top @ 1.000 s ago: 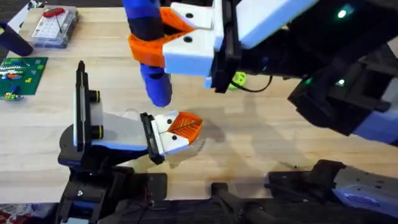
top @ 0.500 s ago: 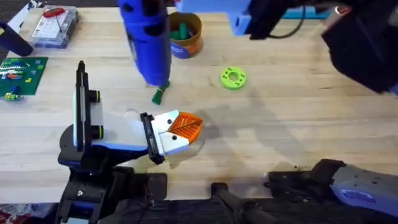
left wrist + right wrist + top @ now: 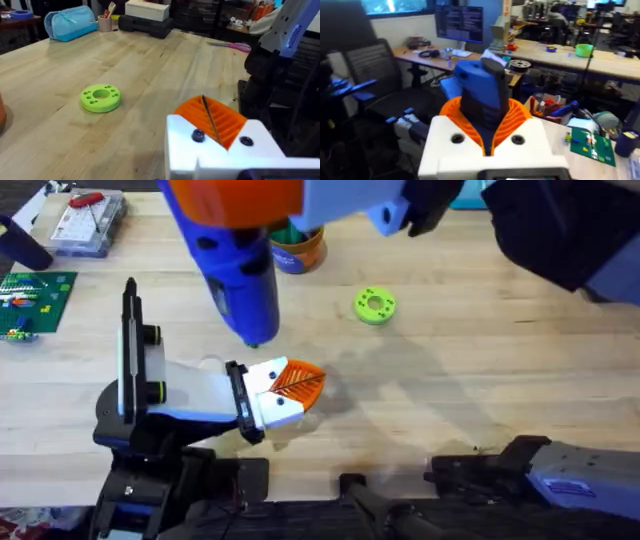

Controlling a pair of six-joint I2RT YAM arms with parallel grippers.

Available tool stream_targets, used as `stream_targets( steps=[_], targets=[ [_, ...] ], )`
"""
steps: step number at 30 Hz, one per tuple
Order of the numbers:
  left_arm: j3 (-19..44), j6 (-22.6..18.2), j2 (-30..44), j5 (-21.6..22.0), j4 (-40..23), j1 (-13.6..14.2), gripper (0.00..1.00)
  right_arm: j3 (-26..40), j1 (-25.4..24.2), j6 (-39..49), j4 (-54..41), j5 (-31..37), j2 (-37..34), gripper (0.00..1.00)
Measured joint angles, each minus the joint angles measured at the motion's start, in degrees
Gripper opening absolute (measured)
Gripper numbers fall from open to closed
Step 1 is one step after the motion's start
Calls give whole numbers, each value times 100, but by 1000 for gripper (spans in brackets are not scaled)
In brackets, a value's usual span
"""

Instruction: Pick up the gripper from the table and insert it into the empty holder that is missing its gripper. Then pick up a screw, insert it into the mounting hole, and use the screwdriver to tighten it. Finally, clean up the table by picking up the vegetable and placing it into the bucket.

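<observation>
Now the screwdriver hides the vegetable beside the bucket.

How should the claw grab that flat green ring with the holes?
Probably from straight above, pinching the ring across its outer rim. It lies flat on the table, low and round, with bare wood all around, so opposite edges are free to pinch.
</observation>
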State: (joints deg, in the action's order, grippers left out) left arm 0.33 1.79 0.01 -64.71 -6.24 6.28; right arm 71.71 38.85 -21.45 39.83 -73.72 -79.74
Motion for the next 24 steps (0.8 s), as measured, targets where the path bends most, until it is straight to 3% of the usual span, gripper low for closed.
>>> stream_targets(
  steps=[11, 24],
  targets=[
    [1, 1, 0, 0, 0, 0, 15, -60, 3, 245, 42, -330, 1, 42],
    [0, 0, 0, 0, 0, 0, 15, -937, 168, 521, 795, -273, 1, 42]
  ],
)
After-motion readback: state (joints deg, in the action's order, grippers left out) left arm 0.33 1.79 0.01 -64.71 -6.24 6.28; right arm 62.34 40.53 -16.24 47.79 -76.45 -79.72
